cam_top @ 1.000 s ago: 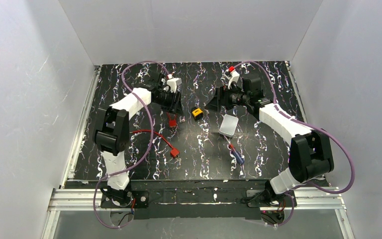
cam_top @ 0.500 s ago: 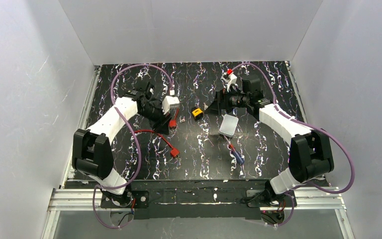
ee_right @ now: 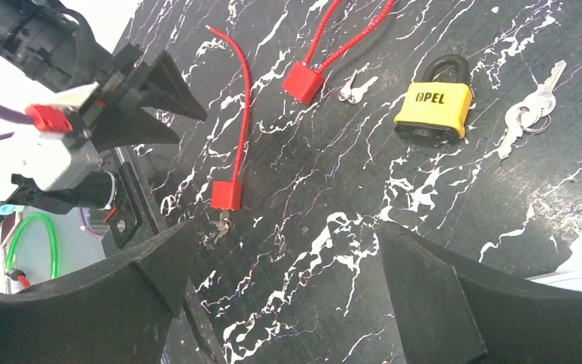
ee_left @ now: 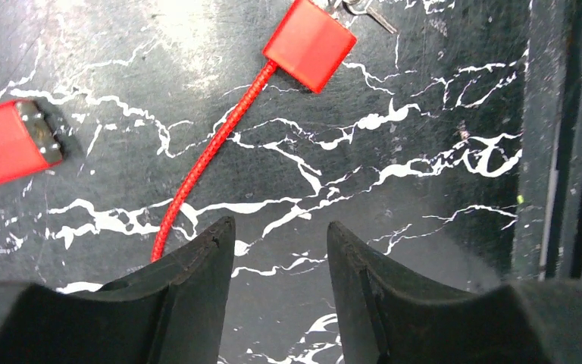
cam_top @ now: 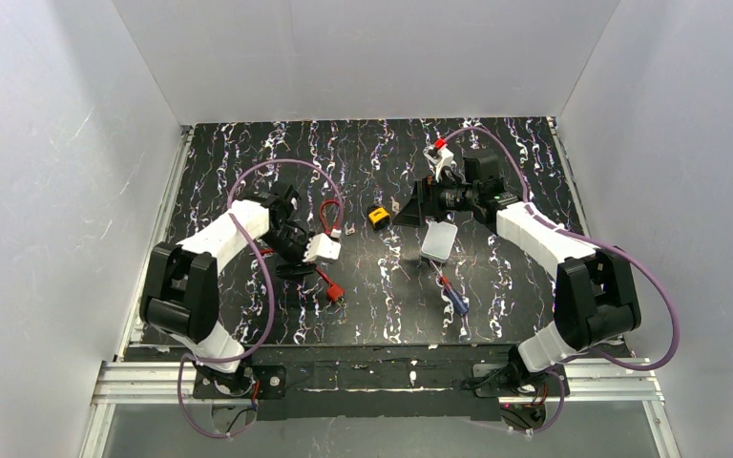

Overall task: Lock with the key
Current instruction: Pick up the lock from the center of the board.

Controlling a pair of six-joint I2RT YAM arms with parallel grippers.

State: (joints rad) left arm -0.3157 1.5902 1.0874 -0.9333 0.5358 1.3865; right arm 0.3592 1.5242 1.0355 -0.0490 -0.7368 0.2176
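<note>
Right wrist view gives you the yellow padlock (ee_right: 433, 106) lying beside its keys (ee_right: 527, 114), ahead of the right gripper (ee_right: 284, 235), which is spread wide and empty (left gripper (ee_left: 280, 243) also parted, holding nothing, by a red cable (ee_left: 204, 155)).

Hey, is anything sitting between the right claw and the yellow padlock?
Nothing visible is. The right claw is open, and only bare table lies between it and the yellow padlock. The key ring lies to one side of the padlock, out of that path.
</note>
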